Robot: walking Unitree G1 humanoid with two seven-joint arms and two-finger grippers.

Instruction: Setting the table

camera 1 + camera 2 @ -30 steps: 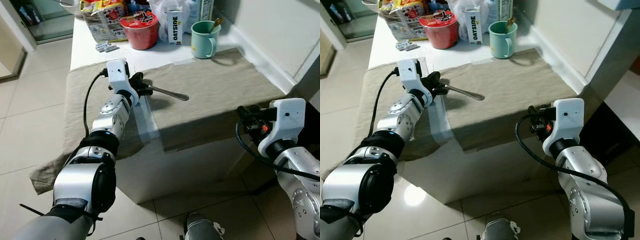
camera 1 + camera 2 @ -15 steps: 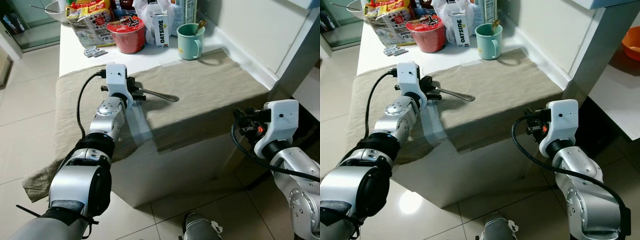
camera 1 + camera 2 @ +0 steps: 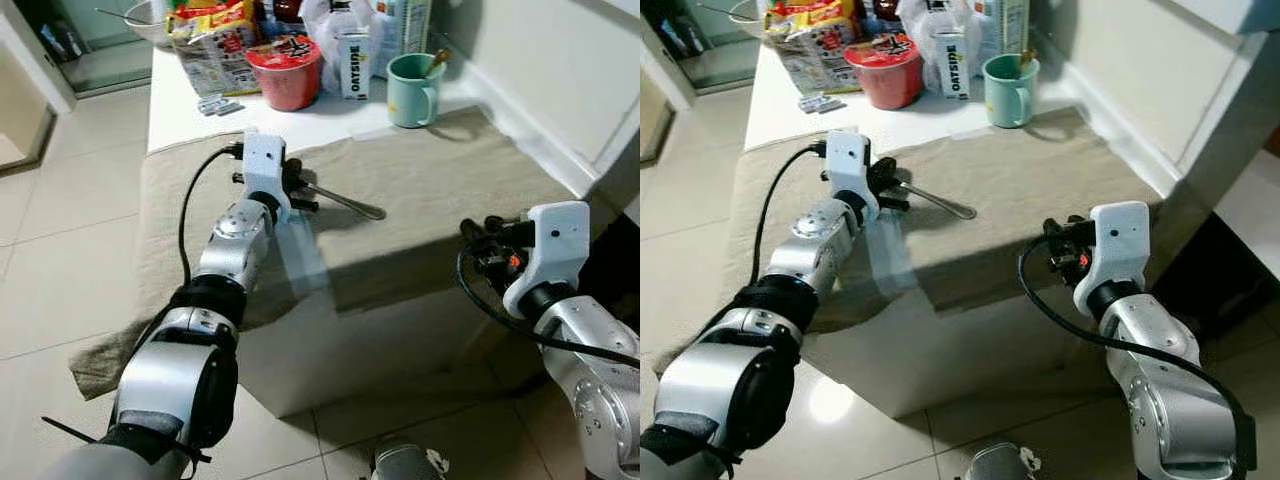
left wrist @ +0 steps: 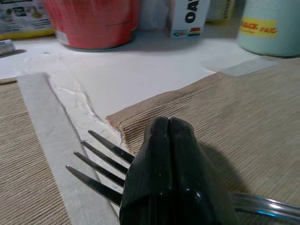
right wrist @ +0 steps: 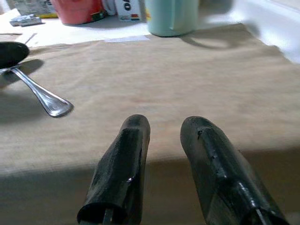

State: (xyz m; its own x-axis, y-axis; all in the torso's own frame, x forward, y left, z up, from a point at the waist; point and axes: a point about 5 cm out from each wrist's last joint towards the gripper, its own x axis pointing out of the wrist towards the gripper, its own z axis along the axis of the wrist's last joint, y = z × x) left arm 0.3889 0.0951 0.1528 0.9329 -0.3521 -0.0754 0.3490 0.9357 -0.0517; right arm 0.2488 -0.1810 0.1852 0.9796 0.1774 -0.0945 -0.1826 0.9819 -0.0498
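Beige ribbed cloth covers the white counter; left claw clenched on the thin silver metal fork near its tines. Likely light, stiff and slippery; right claw released, idle at the counter's near edge.

I see a fork held just above the cloth mid-frame, left pincer over its head; cup, carton and bowl line the surface along the top, right pincer lower right.

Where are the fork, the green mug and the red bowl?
fork (image 3: 345, 203), left eye view, on its handle.
green mug (image 3: 410, 90), left eye view, on its side wall.
red bowl (image 3: 290, 85), left eye view, on its side.
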